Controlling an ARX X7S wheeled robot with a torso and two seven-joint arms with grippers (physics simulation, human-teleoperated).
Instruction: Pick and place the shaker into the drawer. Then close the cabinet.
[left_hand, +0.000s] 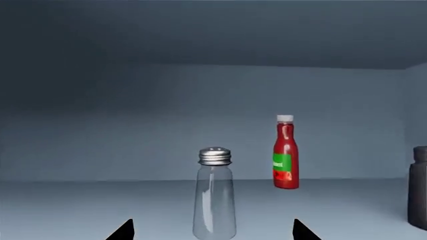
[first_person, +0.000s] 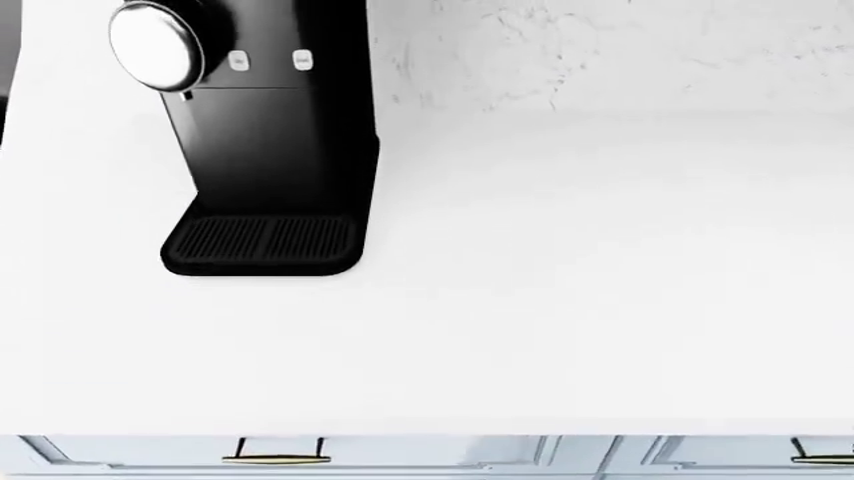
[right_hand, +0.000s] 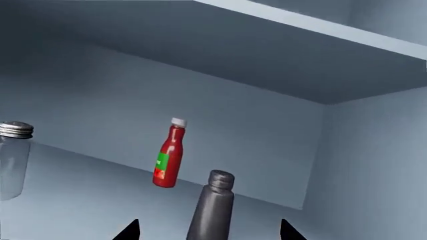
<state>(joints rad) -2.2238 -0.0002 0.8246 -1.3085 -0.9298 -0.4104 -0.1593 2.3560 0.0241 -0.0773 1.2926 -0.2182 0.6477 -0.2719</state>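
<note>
The cabinet (right_hand: 280, 65) is the largest item in view, and both wrist cameras look into it. The head view shows only the counter (first_person: 601, 300), the coffee machine (first_person: 267, 150) at its back left and two drawer handles (first_person: 278, 458) below its front edge. No arm appears there, and I see no open drawer.

Three items stand on the shelf (left_hand: 100, 205). A sauce bottle (left_hand: 285, 152) is near the back edge. A glass shaker (left_hand: 213, 195) with a metal cap is nearer the front. A dark bottle is nearest the side wall.

Step in hand, by my judgement: approach for the pick. Nothing is grasped yet.

The right gripper (right_hand: 208, 231) is spread wide, and its tips frame the dark bottle without touching it. The left gripper (left_hand: 213, 231) is likewise spread and frames the shaker, which is the target.

The shaker stands on its base, its long axis vertical and its rounded top pointing up. Its lean in the right wrist view is probably camera tilt, since it looks plumb in the left wrist view.

Next move: I advance the left gripper until the fingers straddle the body, then close on it. A drawer must also be opened.
</note>
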